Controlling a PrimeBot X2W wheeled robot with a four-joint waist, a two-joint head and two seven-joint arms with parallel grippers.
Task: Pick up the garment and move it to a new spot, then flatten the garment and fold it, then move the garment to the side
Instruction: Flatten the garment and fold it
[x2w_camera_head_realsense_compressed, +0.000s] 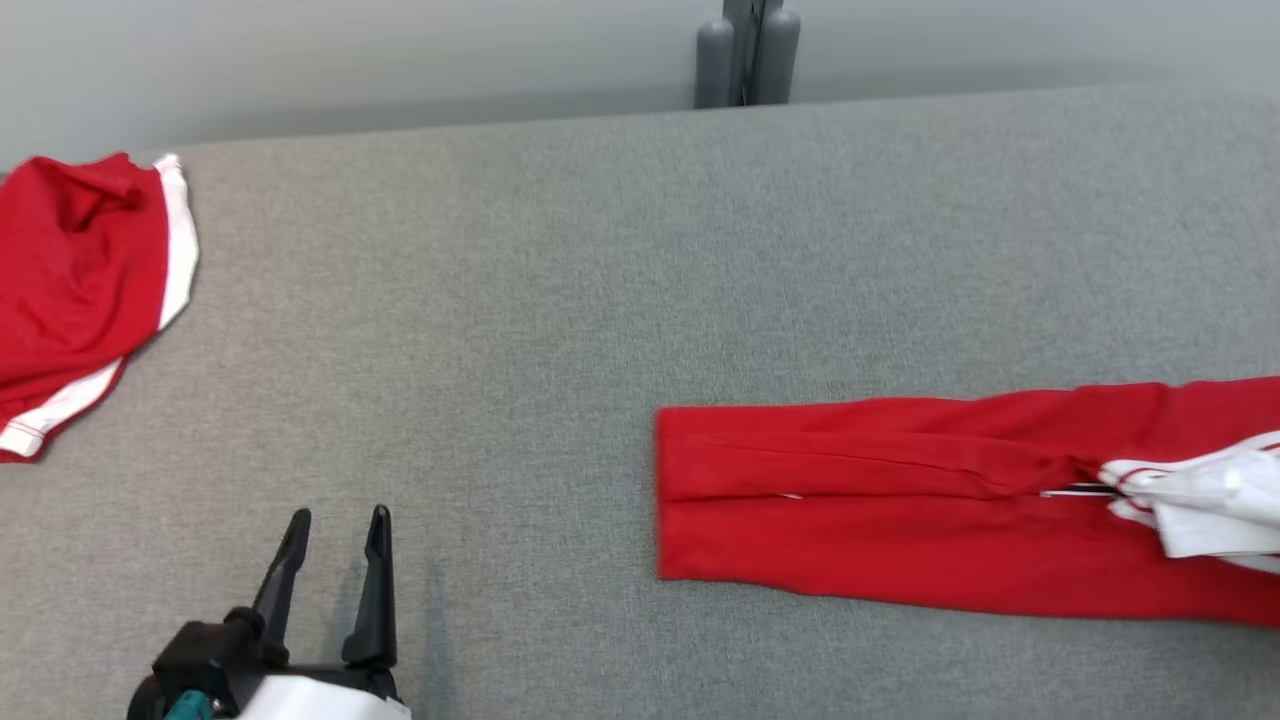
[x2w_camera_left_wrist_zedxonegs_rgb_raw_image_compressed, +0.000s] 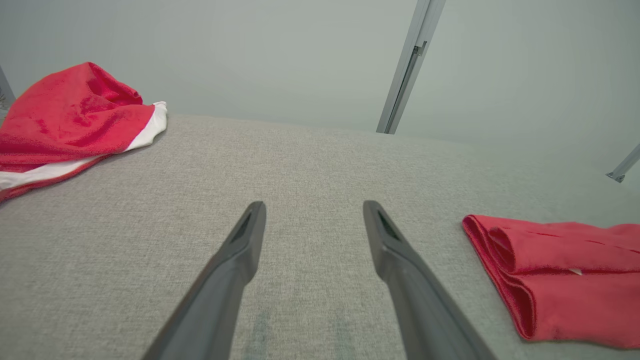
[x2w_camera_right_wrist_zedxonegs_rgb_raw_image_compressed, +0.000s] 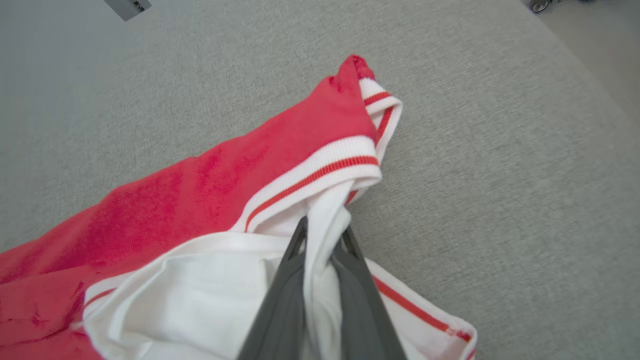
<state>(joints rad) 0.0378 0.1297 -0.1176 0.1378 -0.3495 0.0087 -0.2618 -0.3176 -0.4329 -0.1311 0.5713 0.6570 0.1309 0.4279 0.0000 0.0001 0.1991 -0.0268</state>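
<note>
Right end effector (x2w_camera_right_wrist_zedxonegs_rgb_raw_image_compressed: 324, 230): fingers drawn together, clamped on a white fold (x2w_camera_right_wrist_zedxonegs_rgb_raw_image_compressed: 325, 212) of the garment (x2w_camera_right_wrist_zedxonegs_rgb_raw_image_compressed: 200, 200).
Garment: red, lying long and folded on the grey counter (x2w_camera_right_wrist_zedxonegs_rgb_raw_image_compressed: 500, 175); the red body runs off to the left of this clamped end effector.
Ribbed trim (x2w_camera_right_wrist_zedxonegs_rgb_raw_image_compressed: 310, 172): white with a red stripe, just beyond the clamped fingertips, part of the same garment.
Left end effector (x2w_camera_head_realsense_compressed: 340, 515): fingers apart, nothing between them, low over bare counter; contact with the surface cannot be told.
Garment, from the left wrist: its folded end lies to the right of the open fingers, apart from them.
Second red garment (x2w_camera_head_realsense_compressed: 80, 270): crumpled, white-edged, ahead and to the left of the open fingers, well apart.
Post (x2w_camera_head_realsense_compressed: 745, 50): grey, upright, beyond the counter's far edge.
</note>
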